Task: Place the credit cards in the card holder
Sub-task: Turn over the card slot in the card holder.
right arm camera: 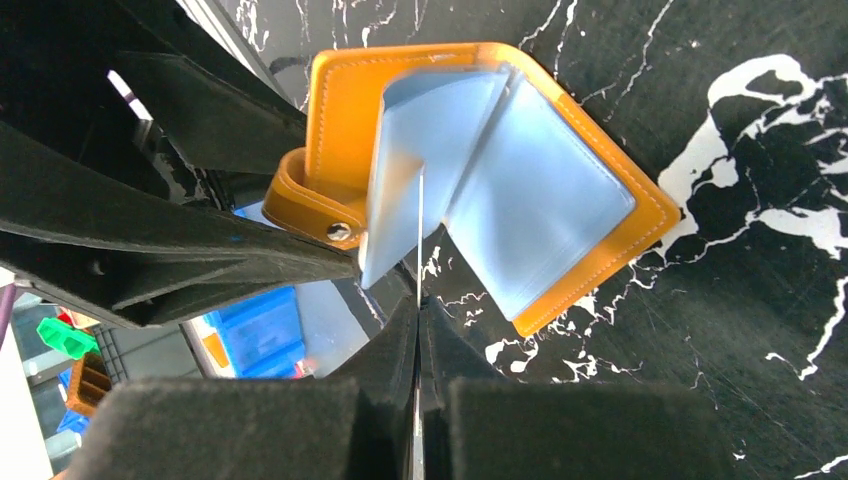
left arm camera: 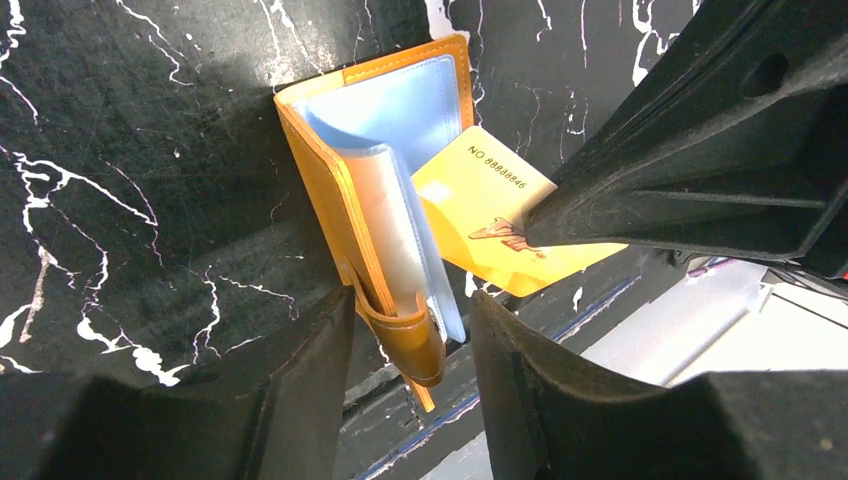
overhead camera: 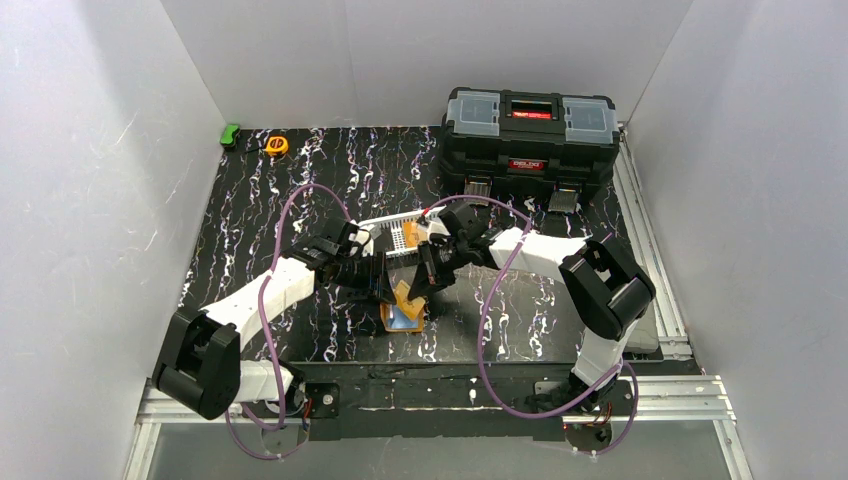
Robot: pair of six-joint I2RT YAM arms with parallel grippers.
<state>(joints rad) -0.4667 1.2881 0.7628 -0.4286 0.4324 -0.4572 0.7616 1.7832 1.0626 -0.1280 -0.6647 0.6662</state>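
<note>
One card holder (right arm camera: 560, 190) lies open on the black marbled table (overhead camera: 250, 200), a little in from its near edge. Its orange cover is partly folded, and two pale blue pocket leaves (right arm camera: 440, 130) show, one flat and one lifted. One credit card (left arm camera: 480, 205) is in view, yellow-orange with a printed number. The right gripper (right arm camera: 418, 312) is clenched on it, the jaws pressed tight against both faces with no gap. The card is held on edge and tilted, and its leading corner reaches the fold between the two leaves. Whether it has entered a pocket cannot be told. The left gripper (left arm camera: 412, 310) is released: its jaws stand apart on either side of the holder's snap tab (left arm camera: 415, 345), with a clear gap on the pocket side. Both grippers crowd the holder from the left and the far side, with little room between them. One white slotted basket (overhead camera: 395, 228) sits just behind them, its contents too small to count. One black toolbox (overhead camera: 530, 135) fills the far right corner. One yellow tape measure (overhead camera: 277, 145) and one green object (overhead camera: 230, 133) lie at the far left corner. Bare surface lies open on the left, and to the holder's right along the near edge.
</note>
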